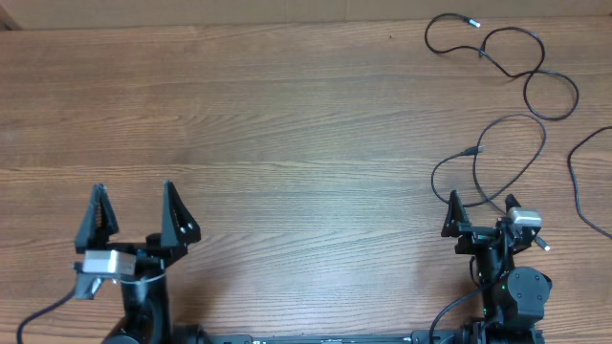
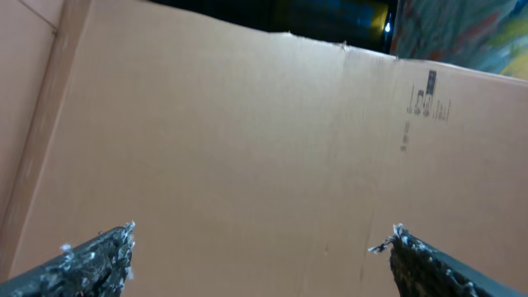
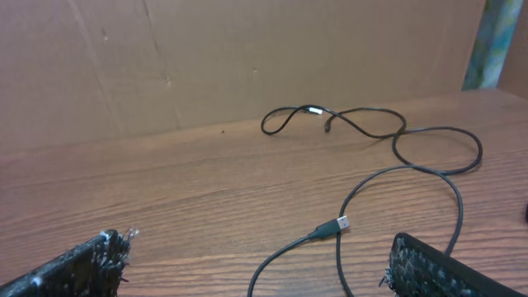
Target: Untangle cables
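Nearest, at the left, the left fingers stand fully spread and empty above the desk, well apart from the cables. At the right, the right fingers are equally spread and empty, with two strands running beneath them. Just beyond lies a plug; farther off, loops cross near the far right corner. Risk: closing lower down may catch both strands, and pulling would then tighten the tangle.

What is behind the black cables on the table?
A brown cardboard wall stands behind the cables, at the wooden table's far edge. Whatever is behind the cardboard is mostly hidden.
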Tool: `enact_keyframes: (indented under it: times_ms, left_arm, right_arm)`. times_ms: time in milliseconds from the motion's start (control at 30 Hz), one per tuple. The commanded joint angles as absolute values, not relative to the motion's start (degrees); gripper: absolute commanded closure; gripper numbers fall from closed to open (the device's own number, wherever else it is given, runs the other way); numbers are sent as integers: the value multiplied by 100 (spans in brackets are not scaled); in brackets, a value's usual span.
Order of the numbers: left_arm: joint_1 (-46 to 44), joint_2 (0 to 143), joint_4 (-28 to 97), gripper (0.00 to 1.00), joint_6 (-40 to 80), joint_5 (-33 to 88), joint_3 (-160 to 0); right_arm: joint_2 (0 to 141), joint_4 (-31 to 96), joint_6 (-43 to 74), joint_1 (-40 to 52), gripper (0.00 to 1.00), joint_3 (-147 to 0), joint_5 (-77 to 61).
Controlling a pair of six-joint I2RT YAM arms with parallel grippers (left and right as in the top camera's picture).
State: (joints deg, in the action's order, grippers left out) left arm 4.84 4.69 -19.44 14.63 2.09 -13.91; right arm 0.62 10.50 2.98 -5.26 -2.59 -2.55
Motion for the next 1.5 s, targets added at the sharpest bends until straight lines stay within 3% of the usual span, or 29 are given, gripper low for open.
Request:
enact_keyframes:
  times_ms: [0, 233, 700, 1467]
  left_arm:
    - [364, 12, -2021, 0, 1321, -172, -893]
    - [281, 19, -2082, 0, 1267, -445, -80]
    - [257, 19, 416, 0, 1155, -694, -27]
    - [259, 25, 405, 1, 921, -489, -30]
  right_arm:
    - [16, 1026, 320, -561, 0, -294, -220]
    - [16, 1026, 320, -561, 0, -294, -220]
    - [16, 1026, 320, -561, 0, -294, -220]
    - [16, 1026, 320, -561, 0, -294, -220]
